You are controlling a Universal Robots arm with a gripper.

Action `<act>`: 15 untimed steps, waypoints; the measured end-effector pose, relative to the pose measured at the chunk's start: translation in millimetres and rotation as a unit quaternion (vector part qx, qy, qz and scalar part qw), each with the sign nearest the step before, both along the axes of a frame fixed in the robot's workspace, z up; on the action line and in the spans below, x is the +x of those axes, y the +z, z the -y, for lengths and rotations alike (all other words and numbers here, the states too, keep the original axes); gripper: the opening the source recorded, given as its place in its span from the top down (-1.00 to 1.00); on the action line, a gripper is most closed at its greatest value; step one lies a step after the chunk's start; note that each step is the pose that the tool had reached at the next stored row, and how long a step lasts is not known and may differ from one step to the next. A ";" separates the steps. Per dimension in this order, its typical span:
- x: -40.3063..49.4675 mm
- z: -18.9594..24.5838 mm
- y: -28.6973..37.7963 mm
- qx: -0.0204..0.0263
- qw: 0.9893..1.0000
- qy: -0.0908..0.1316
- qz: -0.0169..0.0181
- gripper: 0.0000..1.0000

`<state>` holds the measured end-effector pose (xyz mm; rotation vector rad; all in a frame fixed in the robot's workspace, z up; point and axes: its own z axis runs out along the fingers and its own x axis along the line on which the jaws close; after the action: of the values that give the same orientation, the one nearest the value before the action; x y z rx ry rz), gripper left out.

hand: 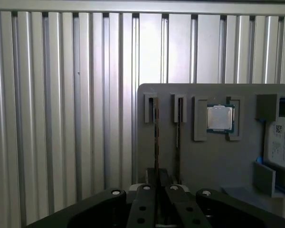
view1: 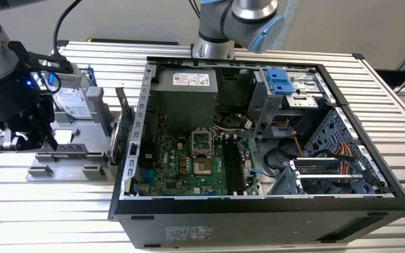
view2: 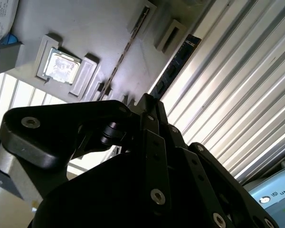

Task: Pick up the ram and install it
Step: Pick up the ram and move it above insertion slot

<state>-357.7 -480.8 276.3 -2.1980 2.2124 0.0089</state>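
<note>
Item: ram (hand: 156,137); thin strip held on edge above the tray (hand: 204,161), clear of the slot nearest the tray's edge; in the second wrist view the ram (view2: 176,64) showed a bluish face with small dark chips; it appeared out of its holder, already lifted.

Gripper (hand: 157,176): low over the tray, at the exterior view's left, well apart from the case (view1: 259,211); fingers drawn almost together, one on each side of the ram's upper edge, apparently pinching it; the contact faces were hidden, so the hold was judged rather than seen.

Neighbours: second strip (hand: 179,142) in the adjoining slot, just beside the ram; CPU (hand: 220,118) in its pocket further along; drive (hand: 281,142) at the tray's far end; ribbed table (hand: 61,118) beneath.

Case: open, board facing up; long dark sockets (view1: 232,167) on the board appeared vacant.

Step in hand, as judged: the pick-up, with the ram lifted clear of its slot.

Handling notes, as judged: the pinch should sit square on the two flat faces, not on the chips' corners; a hold near the strip's middle would keep it from swinging; the push into the socket should run straight, since a tilt could jam the thin board or bend it; the second strip stood close enough to be caught by an outer finger, so sideways drift should be avoided; grip firm but light, the board being stiff yet brittle.
</note>
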 end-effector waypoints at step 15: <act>-0.1 0.0 6.4 0.000 1.000 0.000 0.000 1.00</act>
<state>-357.8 -480.8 282.7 -2.1981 2.2125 0.0089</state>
